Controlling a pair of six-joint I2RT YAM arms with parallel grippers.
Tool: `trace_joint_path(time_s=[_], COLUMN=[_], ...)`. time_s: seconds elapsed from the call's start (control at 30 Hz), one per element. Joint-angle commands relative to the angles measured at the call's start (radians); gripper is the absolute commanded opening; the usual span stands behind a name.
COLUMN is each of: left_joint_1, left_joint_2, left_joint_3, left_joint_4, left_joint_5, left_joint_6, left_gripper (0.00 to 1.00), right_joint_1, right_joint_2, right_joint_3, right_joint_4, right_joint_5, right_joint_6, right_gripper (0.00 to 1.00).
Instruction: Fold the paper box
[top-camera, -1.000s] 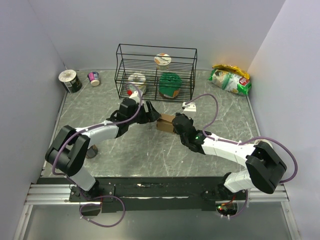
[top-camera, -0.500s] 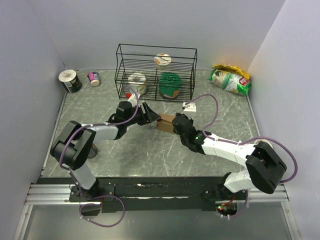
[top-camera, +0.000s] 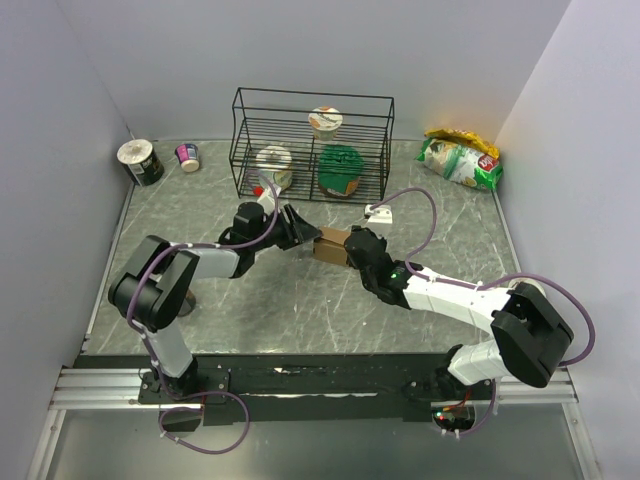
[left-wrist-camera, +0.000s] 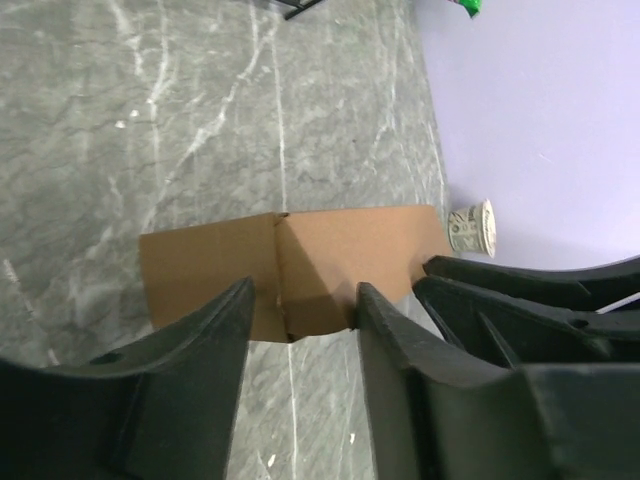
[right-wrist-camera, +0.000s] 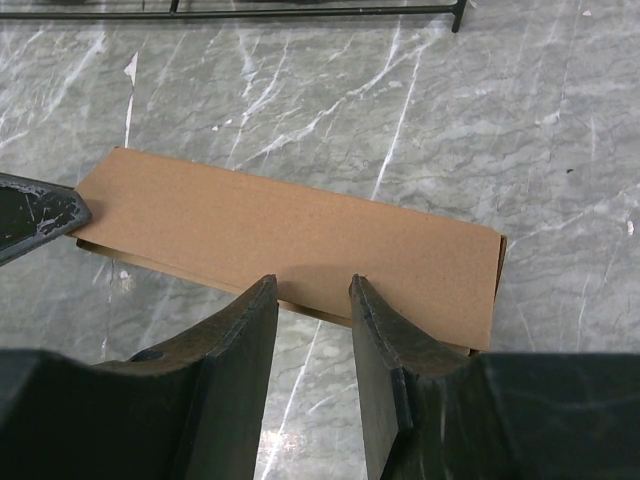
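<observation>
The paper box (top-camera: 331, 246) is a small closed oblong of plain brown cardboard lying flat on the marble table, between my two grippers. My left gripper (top-camera: 303, 238) is open at the box's left end. In the left wrist view its fingertips (left-wrist-camera: 240, 300) reach the near edge of the box (left-wrist-camera: 300, 260), with cardboard between them. My right gripper (top-camera: 352, 246) is open at the box's right side. In the right wrist view its fingertips (right-wrist-camera: 262, 290) touch the long near edge of the box (right-wrist-camera: 290, 225), gripping nothing.
A black wire rack (top-camera: 312, 145) stands behind the box and holds cups and a green item. A snack bag (top-camera: 460, 158) lies at the back right. A can (top-camera: 140, 162) and a small cup (top-camera: 188, 156) stand at the back left. A small white camera mount on my right arm shows near the rack.
The left arm has swung its elbow back and inward, and its gripper has edged a little closer to the box's left end. The right arm and the box have not moved.
</observation>
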Motion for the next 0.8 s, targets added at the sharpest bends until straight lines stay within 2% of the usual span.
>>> trace_joint_path(time_s=[0.0,0.33,0.53,0.63,0.77], left_joint_1=[0.005,0.005,0.003,0.003,0.003], left_joint_2=[0.023,0.068,0.069,0.071,0.075], left_joint_3=[0.003,-0.048,-0.065,-0.069,-0.089], left_joint_4=[0.0,0.009,-0.048,-0.077,-0.088], left_joint_5=[-0.013,-0.018,-0.064,-0.082,-0.104], left_joint_6=[0.013,0.024,0.068,0.093,0.108], left_gripper=[0.47,0.34,0.29,0.22,0.19], right_joint_1=[0.004,0.005,0.005,0.007,0.007], right_joint_2=[0.029,0.032,0.032,0.03,0.027], right_joint_3=[-0.031,-0.026,-0.025,-0.025,-0.023], right_joint_4=[-0.111,-0.114,-0.12,-0.123,-0.125], right_joint_5=[0.017,0.021,0.023,0.023,0.021], right_joint_6=[0.002,-0.002,-0.002,-0.005,-0.004], right_gripper=[0.43,0.43,0.43,0.43,0.43])
